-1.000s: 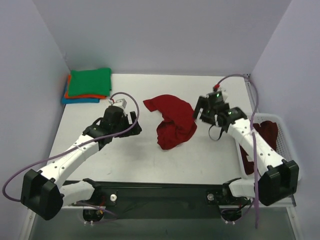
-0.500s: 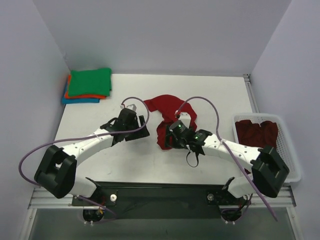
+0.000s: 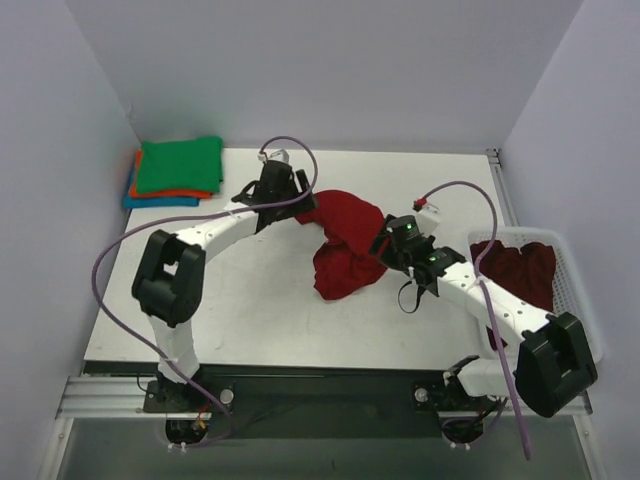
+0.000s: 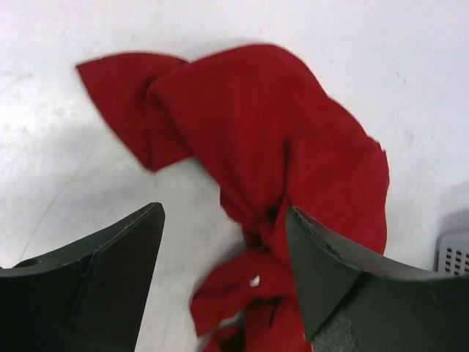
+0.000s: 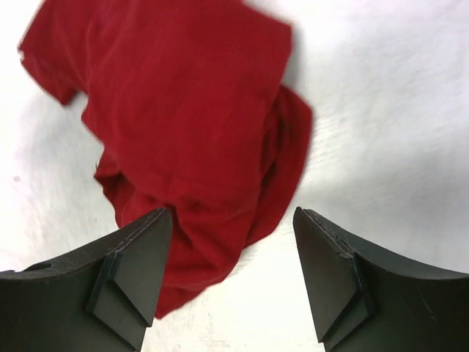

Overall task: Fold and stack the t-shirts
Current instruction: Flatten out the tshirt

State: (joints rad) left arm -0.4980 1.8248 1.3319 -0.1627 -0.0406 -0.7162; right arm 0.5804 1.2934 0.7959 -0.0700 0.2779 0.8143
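Note:
A crumpled dark red t-shirt (image 3: 345, 248) lies in a heap at the middle of the white table. My left gripper (image 3: 298, 200) hovers at the heap's far left corner, open, with the t-shirt (image 4: 271, 132) below and nothing between its fingers (image 4: 110, 271). My right gripper (image 3: 383, 246) is at the heap's right edge, also open; the t-shirt (image 5: 183, 110) lies ahead of its empty fingers (image 5: 344, 271). Folded t-shirts are stacked (image 3: 176, 170) at the far left corner, green on top of orange and blue.
A white slotted basket (image 3: 585, 310) at the right table edge holds more dark red cloth (image 3: 515, 268). Purple cables loop off both arms above the table. Walls close in on the left, back and right.
My left arm moved from left of the heap up to its far left corner. My right arm crossed over the heap and came back to its right edge. Both grippers narrowed slightly. The t-shirt stayed put.

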